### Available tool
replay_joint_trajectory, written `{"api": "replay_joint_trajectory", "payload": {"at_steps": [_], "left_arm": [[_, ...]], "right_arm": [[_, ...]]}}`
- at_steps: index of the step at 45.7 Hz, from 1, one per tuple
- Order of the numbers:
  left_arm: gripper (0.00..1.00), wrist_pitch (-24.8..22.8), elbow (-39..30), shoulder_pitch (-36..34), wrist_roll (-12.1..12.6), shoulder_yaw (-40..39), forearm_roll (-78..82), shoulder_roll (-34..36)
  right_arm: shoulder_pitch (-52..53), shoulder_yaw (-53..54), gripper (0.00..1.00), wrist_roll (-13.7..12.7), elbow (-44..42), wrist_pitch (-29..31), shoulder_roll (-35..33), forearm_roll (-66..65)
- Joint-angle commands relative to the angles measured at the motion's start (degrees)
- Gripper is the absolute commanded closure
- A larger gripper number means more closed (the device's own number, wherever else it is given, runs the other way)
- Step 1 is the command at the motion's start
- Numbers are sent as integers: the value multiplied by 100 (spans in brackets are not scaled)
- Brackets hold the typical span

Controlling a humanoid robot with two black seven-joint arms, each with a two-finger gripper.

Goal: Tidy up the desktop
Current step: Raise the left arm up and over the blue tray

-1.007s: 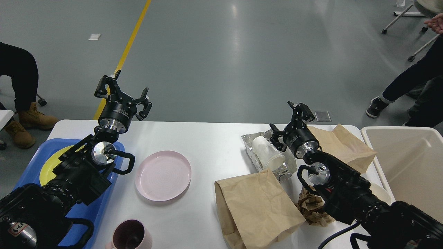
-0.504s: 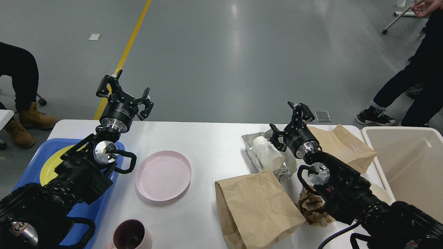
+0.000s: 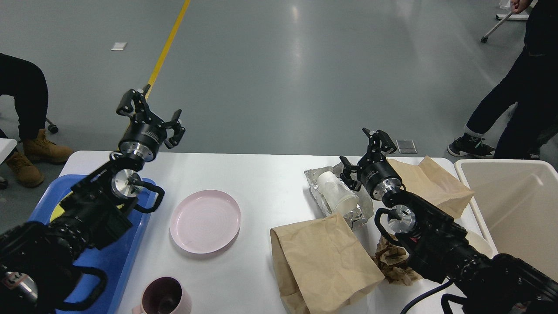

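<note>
1. Nearest, the desktop (image 3: 261, 183) spreads beneath both arms; a pink plate (image 3: 205, 220) lies at 5 o'clock from the left gripper (image 3: 150, 113).
2. Farther, that gripper hangs open, empty.
3. The right gripper (image 3: 365, 152), open, empty, is nearer the white cup (image 3: 338, 194) in the foil tray.

L hand (image 3: 150, 114) open, R hand (image 3: 365, 151) open, pink plate (image 3: 205, 221) on desktop (image 3: 261, 183)
</note>
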Motion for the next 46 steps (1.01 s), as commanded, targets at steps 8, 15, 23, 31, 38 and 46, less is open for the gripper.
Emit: {"api": "replay_joint_trajectory", "payload": {"at_steps": [8, 15, 23, 31, 38, 46], "left_arm": [[4, 242, -16, -2474, -7, 5151, 31, 1215], [4, 162, -410, -3608, -7, 7527, 40, 1364], [4, 154, -1376, -4434, -7, 7827, 57, 1909], [4, 92, -3081, -5559, -7, 9371, 75, 1927], [4, -583, -4708, -6631, -7, 11157, 75, 1549], [4, -2358, -5025, -7467, -7, 11299, 128, 1523]], "right_arm": [[0, 0, 0, 0, 0, 0, 0, 0], [0, 0, 0, 0, 0, 0, 0, 0], [0, 0, 0, 0, 0, 0, 0, 0], [0, 0, 0, 0, 0, 0, 0, 0], [0, 0, 0, 0, 0, 0, 0, 0], [0, 0, 0, 0, 0, 0, 0, 0]]}}
